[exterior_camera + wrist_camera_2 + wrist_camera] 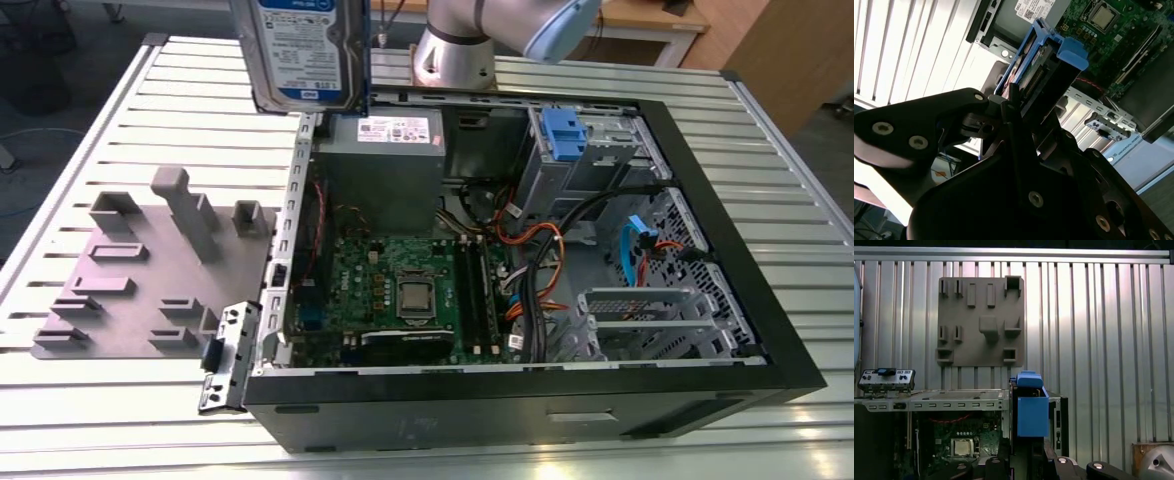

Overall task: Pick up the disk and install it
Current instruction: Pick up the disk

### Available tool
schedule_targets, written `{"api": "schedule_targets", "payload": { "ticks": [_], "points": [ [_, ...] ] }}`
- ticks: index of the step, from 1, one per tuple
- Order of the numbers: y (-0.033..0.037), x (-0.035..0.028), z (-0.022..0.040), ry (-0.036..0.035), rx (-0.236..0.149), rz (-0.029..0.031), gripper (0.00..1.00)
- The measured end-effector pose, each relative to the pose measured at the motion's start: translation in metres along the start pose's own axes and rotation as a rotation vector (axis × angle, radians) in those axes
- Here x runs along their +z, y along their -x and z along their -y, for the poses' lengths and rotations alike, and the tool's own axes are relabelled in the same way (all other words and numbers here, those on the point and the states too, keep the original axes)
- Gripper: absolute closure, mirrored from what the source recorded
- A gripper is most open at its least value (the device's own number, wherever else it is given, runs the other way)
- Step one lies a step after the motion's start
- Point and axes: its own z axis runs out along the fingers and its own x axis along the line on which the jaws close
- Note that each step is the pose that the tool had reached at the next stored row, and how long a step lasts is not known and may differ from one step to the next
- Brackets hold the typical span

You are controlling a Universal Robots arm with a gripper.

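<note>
A ribbed white metal table (134, 420) carries an open black computer case (747, 300) and a grey slotted fixture plate (134, 280). The silver, blue-framed disk (304, 55) hangs near the case's edge, clamped edgewise in the black gripper (1016, 107), probably to suit a drive bay.
</note>
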Motion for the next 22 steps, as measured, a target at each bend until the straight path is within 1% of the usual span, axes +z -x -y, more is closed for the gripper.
{"api": "schedule_targets", "payload": {
  "ticks": [12, 22],
  "points": [
    [0.0006, -0.0001, 0.0283, 0.0, 0.0, 0.0, 0.65],
    [0.0011, -0.0002, 0.0495, 0.0, 0.0, 0.0, 0.65]
  ]
}}
